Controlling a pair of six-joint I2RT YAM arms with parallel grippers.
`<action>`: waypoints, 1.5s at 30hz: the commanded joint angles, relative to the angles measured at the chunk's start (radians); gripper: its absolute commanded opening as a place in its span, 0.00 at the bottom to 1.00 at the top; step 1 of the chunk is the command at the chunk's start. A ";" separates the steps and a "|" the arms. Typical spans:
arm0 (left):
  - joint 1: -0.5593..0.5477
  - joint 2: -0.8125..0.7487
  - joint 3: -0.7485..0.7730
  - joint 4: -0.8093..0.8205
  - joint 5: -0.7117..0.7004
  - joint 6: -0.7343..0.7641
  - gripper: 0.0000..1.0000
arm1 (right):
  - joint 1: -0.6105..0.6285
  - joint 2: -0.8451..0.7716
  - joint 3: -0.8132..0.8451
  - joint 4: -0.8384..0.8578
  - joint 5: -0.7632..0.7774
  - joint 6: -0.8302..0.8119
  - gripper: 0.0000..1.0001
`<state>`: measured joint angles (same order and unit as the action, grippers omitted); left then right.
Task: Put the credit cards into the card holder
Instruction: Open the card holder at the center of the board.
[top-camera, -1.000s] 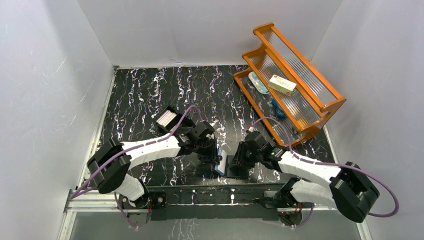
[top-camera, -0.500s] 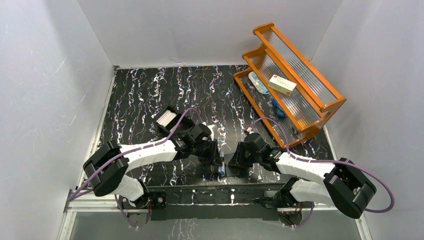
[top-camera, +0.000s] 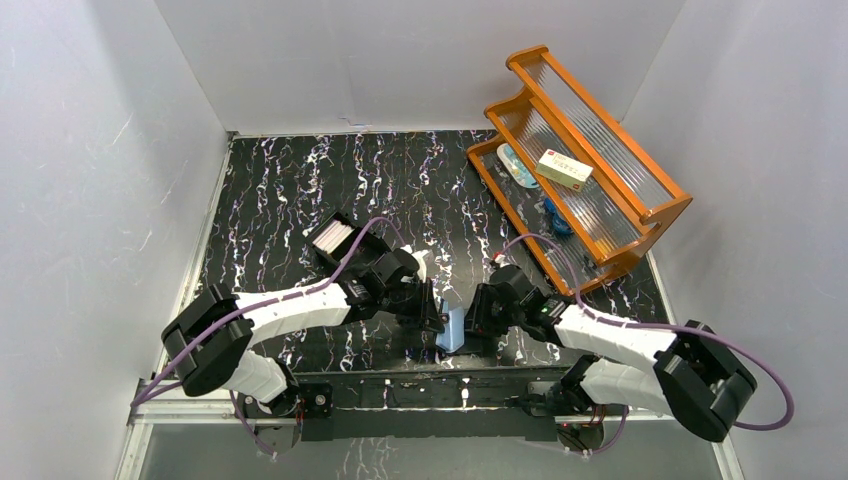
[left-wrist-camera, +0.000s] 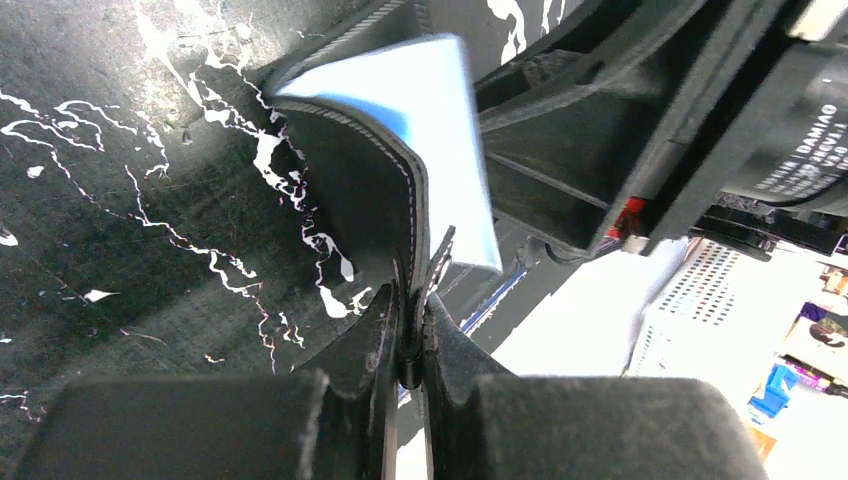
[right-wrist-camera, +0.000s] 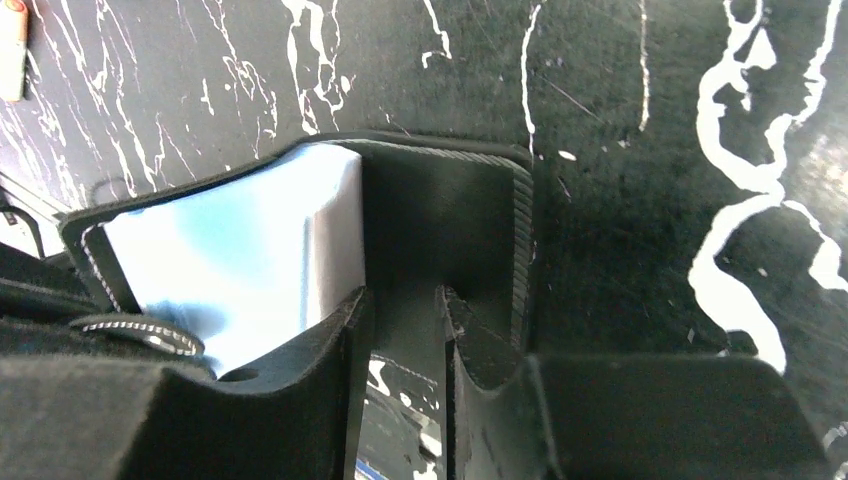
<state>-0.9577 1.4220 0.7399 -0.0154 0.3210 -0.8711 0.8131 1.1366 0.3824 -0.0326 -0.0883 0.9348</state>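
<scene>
Card holder (top-camera: 452, 327) held spread open for loading: one flap pinched by left gripper (left-wrist-camera: 410, 310), opposite flap under right gripper's parted jaws.

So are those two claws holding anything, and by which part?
Only the left one holds the open black wallet, by one leather flap. The left gripper pinches the thin edge of one flap, and the right gripper is partly open at the other, gripping nothing.

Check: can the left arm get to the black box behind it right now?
Probably not yet: left arm has its jaws shut on the card holder. Path to the black box looks clear.
</scene>
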 joint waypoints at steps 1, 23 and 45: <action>-0.006 -0.026 0.003 -0.012 -0.009 0.016 0.00 | 0.002 -0.106 0.081 -0.161 0.028 -0.017 0.38; -0.005 -0.029 -0.037 -0.001 -0.080 -0.036 0.12 | 0.017 -0.137 0.097 -0.016 -0.007 0.075 0.36; -0.003 -0.162 0.131 -0.504 -0.427 0.026 0.49 | 0.017 -0.028 0.143 -0.110 -0.019 0.016 0.35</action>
<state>-0.9581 1.2957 0.7479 -0.3660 0.0269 -0.9077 0.8253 1.1343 0.4850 -0.1356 -0.1081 0.9577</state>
